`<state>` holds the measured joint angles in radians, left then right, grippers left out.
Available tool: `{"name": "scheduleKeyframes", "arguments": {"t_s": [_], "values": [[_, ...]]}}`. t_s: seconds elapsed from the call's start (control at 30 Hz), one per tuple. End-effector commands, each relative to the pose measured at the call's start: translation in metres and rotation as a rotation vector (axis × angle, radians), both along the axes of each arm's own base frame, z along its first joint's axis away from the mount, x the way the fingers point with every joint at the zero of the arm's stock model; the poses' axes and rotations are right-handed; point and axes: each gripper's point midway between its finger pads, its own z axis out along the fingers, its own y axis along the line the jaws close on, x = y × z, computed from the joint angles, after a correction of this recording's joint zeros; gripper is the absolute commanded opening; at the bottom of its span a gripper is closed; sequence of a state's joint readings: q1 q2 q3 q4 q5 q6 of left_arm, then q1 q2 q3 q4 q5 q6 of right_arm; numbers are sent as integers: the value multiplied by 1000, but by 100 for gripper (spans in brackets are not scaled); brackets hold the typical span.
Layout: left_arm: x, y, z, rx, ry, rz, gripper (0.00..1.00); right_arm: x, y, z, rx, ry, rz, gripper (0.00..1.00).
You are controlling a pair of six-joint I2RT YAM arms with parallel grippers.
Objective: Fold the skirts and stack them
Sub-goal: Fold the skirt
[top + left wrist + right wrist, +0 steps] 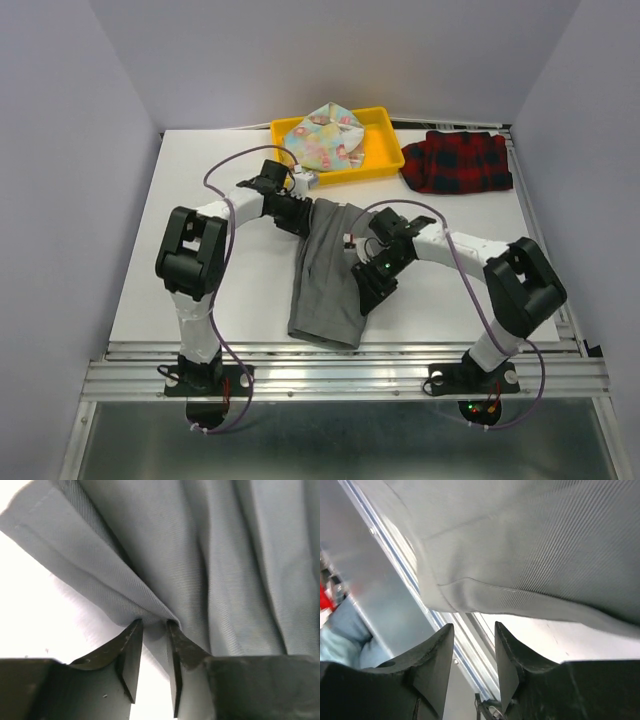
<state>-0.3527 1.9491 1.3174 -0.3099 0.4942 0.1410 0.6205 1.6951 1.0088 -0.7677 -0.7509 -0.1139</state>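
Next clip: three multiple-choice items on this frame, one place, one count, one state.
1. Where does the floral skirt lie? A in the yellow tray; B on bare table; C over an arm.
2. How many skirts show? A two; B three; C four.
3. The left gripper is: A open over bare table; B partly open at the grey skirt; C gripping the tray.
Key: 1 A, it sits inside the tray's rim; 2 B, floral, grey and the plaid skirt; 3 B, its jaws are apart at a grey fold.
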Motion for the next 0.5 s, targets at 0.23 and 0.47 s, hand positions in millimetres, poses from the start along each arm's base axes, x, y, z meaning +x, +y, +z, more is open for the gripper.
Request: {"name": "scheduleKeyframes", "arguments": {"t_s": [0.23, 0.47], "values": [[-7, 42, 132, -142, -380, -35, 87, 72, 43, 104, 240, -352, -77, 44], [-47, 64, 184, -172, -566, -62, 99, 84, 103, 94, 418, -147, -108, 41]]}}
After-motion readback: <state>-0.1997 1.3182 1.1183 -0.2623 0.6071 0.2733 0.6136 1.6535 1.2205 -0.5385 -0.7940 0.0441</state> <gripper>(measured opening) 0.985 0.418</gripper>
